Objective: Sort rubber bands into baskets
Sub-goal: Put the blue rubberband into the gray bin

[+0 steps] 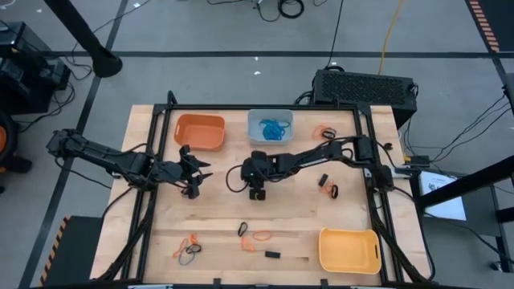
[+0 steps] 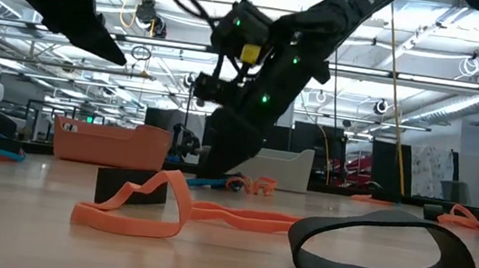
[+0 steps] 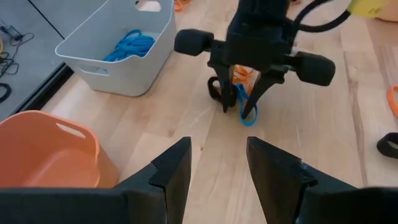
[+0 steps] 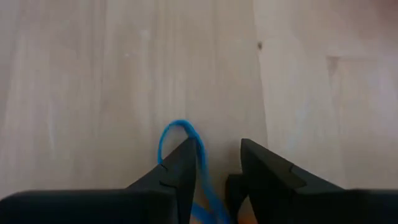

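My right gripper (image 1: 257,191) stands near the table's middle, pointing down at a small cluster of rubber bands. It is open, its fingers standing either side of a blue band (image 4: 180,134). The left wrist view shows the blue band (image 3: 249,113) with an orange band (image 3: 244,74) and a black one (image 3: 214,91) at the fingertips. My left gripper (image 1: 202,171) is open and empty, left of the right gripper and facing it. The orange basket (image 1: 199,132) and the pale blue-grey basket (image 1: 270,127), which holds blue bands, stand at the back. The yellow basket (image 1: 349,250) stands at the front right. My right gripper comes from above, its fingers (image 4: 180,168) pointing down at the table. The blue band runs through the gap, close along one finger's inner edge (image 4: 200,163), and lies flat on the table. I cannot tell whether the finger touches it.
Loose bands lie at the back right (image 1: 325,132), right of centre (image 1: 329,189), and near the front edge (image 1: 189,250) (image 1: 259,237). A small black block (image 1: 272,254) lies near the front. In the low view a black band (image 2: 381,252) and an orange band (image 2: 166,207) lie closest.
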Robot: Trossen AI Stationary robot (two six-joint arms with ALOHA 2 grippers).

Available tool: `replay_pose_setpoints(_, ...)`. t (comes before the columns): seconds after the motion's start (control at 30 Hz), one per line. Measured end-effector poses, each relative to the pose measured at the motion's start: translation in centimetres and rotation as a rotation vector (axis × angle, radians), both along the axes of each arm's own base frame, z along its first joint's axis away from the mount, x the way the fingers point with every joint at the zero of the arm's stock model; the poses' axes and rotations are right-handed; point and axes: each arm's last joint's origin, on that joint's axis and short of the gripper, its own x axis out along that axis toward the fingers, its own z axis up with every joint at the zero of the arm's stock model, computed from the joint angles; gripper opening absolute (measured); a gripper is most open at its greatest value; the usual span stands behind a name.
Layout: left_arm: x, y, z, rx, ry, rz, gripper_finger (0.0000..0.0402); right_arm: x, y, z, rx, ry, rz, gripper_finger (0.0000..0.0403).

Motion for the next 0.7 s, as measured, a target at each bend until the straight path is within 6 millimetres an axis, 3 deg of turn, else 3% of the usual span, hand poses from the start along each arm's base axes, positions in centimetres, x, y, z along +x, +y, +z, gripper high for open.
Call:
replay_pose_setpoints(0.23,0.0,0.0,0.0,0.0,0.002,0.0,0.0164,-0.2,-0.1,-0.3,0.008,0.031,-0.016,0.0103)
replay_pose_setpoints(0.47,0.0,0.0,0.0,0.0,0.001,0.001,0.0164,-0.3,0.1,0.0,0.038,0.031,-0.008,0.0009)
replay_pose_setpoints(0.7,0.0,0.0,0.0,-0.002,0.0,0.002,0.0164,0.0,0.1,0.7,0.05,0.0,-0.027,0.0002)
